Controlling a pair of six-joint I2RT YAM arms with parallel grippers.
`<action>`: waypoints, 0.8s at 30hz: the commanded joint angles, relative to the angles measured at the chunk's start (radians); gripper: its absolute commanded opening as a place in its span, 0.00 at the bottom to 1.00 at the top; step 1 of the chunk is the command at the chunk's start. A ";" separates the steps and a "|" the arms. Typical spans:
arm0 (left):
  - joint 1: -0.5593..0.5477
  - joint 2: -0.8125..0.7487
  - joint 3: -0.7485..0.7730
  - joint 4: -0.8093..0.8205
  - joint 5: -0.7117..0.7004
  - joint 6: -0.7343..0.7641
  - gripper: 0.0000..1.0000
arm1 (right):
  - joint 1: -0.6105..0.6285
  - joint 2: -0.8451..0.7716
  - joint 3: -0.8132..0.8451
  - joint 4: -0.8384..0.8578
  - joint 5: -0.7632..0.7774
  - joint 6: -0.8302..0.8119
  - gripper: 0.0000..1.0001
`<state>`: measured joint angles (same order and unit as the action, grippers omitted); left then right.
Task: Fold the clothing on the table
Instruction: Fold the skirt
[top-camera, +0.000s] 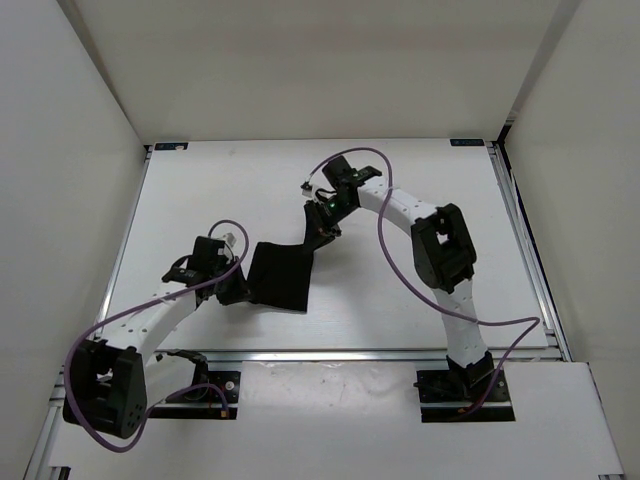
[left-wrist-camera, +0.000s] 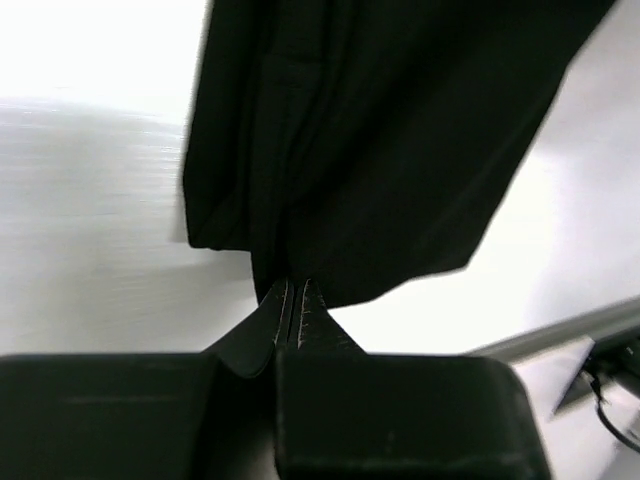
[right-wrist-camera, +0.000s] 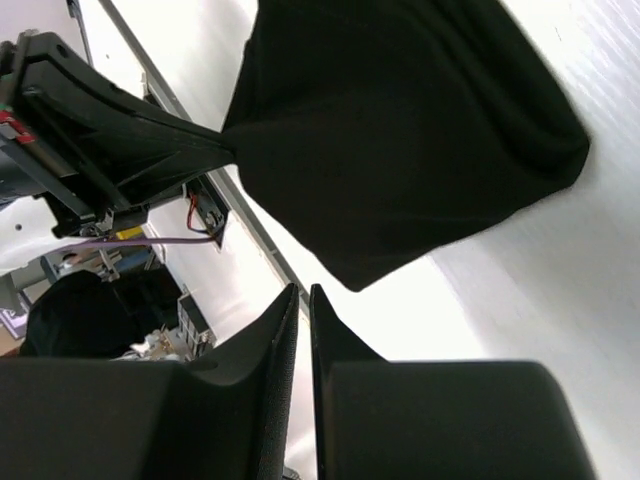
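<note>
The clothing (top-camera: 280, 275) is a plain black cloth lying mid-table on the white table (top-camera: 200, 190). Its upper-right corner is near my right gripper (top-camera: 322, 232). My left gripper (top-camera: 240, 288) is at the cloth's left edge. In the left wrist view its jaws (left-wrist-camera: 293, 282) are shut on the near hem of the clothing (left-wrist-camera: 380, 130). In the right wrist view my right gripper (right-wrist-camera: 303, 288) shows only a thin slit between its fingers with nothing in it. There the clothing (right-wrist-camera: 400, 130) lies just beyond the tips, pinched at its far corner by the left gripper (right-wrist-camera: 200, 135).
A metal rail (top-camera: 330, 353) runs along the table's near edge and another along the right side (top-camera: 520, 230). White walls close in the left, back and right. Purple cables (top-camera: 385, 240) loop over both arms. The right arm's elbow (top-camera: 440, 250) stands right of the cloth.
</note>
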<state>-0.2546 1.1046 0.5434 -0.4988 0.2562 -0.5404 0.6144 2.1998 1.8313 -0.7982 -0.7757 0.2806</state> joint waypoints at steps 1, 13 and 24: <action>0.031 -0.037 -0.008 -0.020 -0.069 0.037 0.00 | 0.010 0.060 0.066 -0.006 -0.040 0.017 0.14; 0.034 0.046 -0.048 0.051 -0.185 0.046 0.00 | 0.064 0.126 0.108 0.008 -0.046 0.005 0.21; 0.024 0.031 -0.028 0.065 -0.276 0.039 0.15 | 0.097 0.025 0.152 -0.067 0.087 -0.100 0.47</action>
<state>-0.2459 1.1568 0.4973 -0.4393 0.0372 -0.5114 0.6888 2.3180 1.9350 -0.8242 -0.7387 0.2264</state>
